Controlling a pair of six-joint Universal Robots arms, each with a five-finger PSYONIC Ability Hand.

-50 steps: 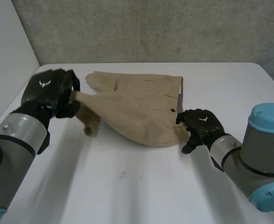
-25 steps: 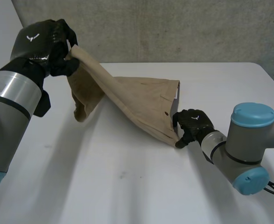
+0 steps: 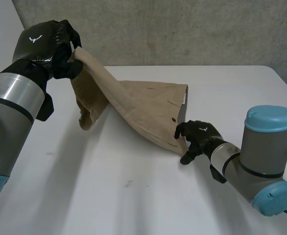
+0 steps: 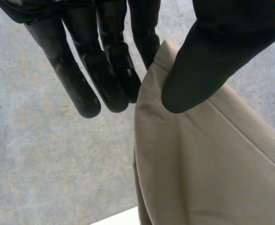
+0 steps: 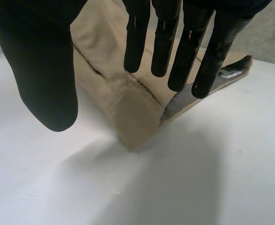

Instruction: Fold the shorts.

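Note:
The tan shorts (image 3: 143,105) lie partly on the white table (image 3: 109,196), with their waistband toward my right arm. My left hand (image 3: 43,44) is raised high at the far left, shut on a leg hem. It pulls that leg up in a taut slope, and the other leg hangs below it. In the left wrist view the thumb (image 4: 207,61) pinches the shorts' edge (image 4: 203,164) against the fingers. My right hand (image 3: 197,136) rests low at the waistband's near corner. Its fingers (image 5: 165,42) are straight and spread above the shorts' corner (image 5: 128,112), gripping nothing.
A grey concrete wall (image 3: 182,29) rises behind the table's far edge, and a pale wall (image 3: 1,73) stands at the left. Bare tabletop stretches in front of the shorts and out to the right.
My left hand has lifted the leg hem higher above the table, drawing the cloth taut. My right hand has slid a little nearer along the waistband corner.

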